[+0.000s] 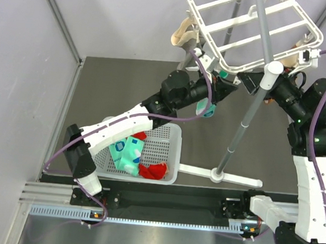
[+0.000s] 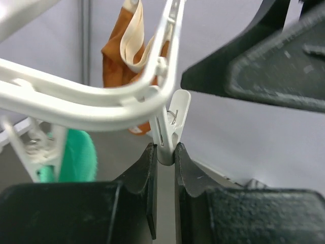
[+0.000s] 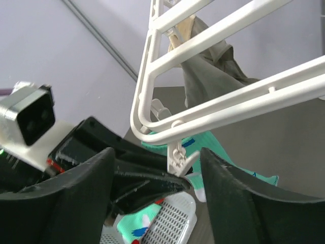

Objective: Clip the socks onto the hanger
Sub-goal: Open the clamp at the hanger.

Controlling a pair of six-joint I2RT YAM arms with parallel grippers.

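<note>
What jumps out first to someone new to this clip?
The white hanger frame sits high at the top right of the overhead view. The left claw pinches a dangling clip at the frame's corner, a mint-green sock hanging beside it. Below, more mint-green socks and red socks lie in a white perforated basket.

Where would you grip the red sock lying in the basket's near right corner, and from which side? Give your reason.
Pinch the raised, bunched middle of the red sock, coming straight down from above. The basket is open on top, and its walls block any sideways approach.
</note>
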